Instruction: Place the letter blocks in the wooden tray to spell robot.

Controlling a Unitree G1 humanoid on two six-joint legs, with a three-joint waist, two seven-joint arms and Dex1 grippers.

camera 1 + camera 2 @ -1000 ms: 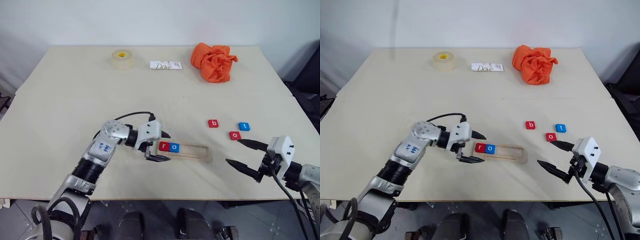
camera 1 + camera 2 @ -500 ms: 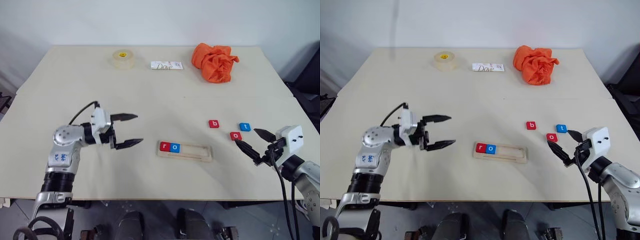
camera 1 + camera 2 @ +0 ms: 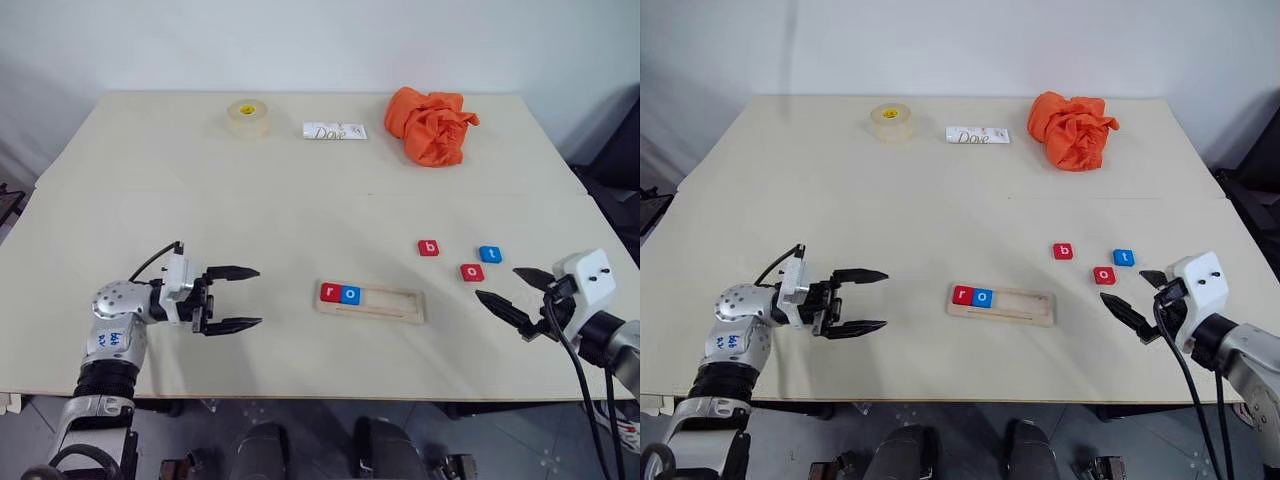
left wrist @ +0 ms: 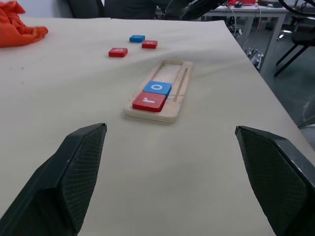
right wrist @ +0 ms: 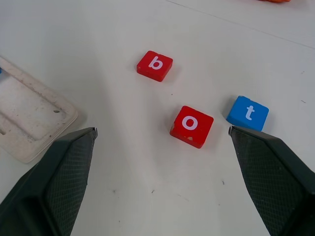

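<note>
The wooden tray (image 3: 371, 303) lies near the table's front middle, holding a red r block (image 3: 329, 293) and a blue o block (image 3: 350, 295) at its left end. Loose on the table to its right sit a red b block (image 3: 428, 248), a red o block (image 3: 472, 272) and a blue t block (image 3: 490, 254). My left gripper (image 3: 238, 298) is open and empty, well left of the tray and pointing toward it. My right gripper (image 3: 513, 296) is open and empty, just right of and nearer than the red o block (image 5: 192, 126).
At the table's far side stand a tape roll (image 3: 246, 117), a white Dove wrapper (image 3: 334, 131) and a crumpled orange cloth (image 3: 432, 125). The front table edge runs just below both grippers.
My left gripper has drawn back leftward from the tray's left end, still open. My right gripper has turned at the wrist and shifted slightly right. The blocks have not moved.
</note>
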